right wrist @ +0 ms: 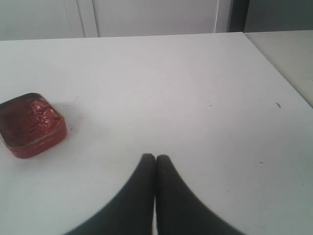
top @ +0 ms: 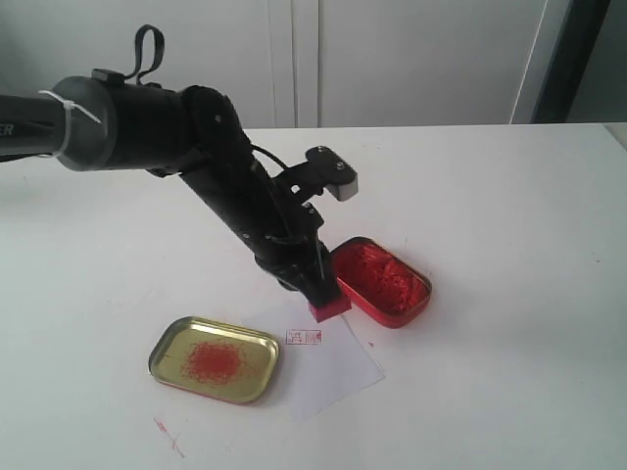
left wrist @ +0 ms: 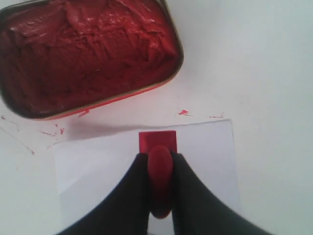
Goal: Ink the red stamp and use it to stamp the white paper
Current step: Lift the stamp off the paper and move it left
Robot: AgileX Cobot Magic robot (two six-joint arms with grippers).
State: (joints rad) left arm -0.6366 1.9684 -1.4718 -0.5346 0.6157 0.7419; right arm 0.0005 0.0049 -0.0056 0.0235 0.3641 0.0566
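Observation:
My left gripper is shut on the knob of the red stamp, whose square base is held up in the air above the white paper. The paper lies between the gold lid and the red tin, and a small red imprint shows on it just left of the stamp. The red rectangular tin of ink paste stands open right beside the stamp. My right gripper is shut and empty, well away from the tin; it does not appear in the exterior view.
The gold rectangular lid with a red smudge lies left of the paper. Red ink marks stain the white table near the front edge. Small red specks dot the table between tin and paper.

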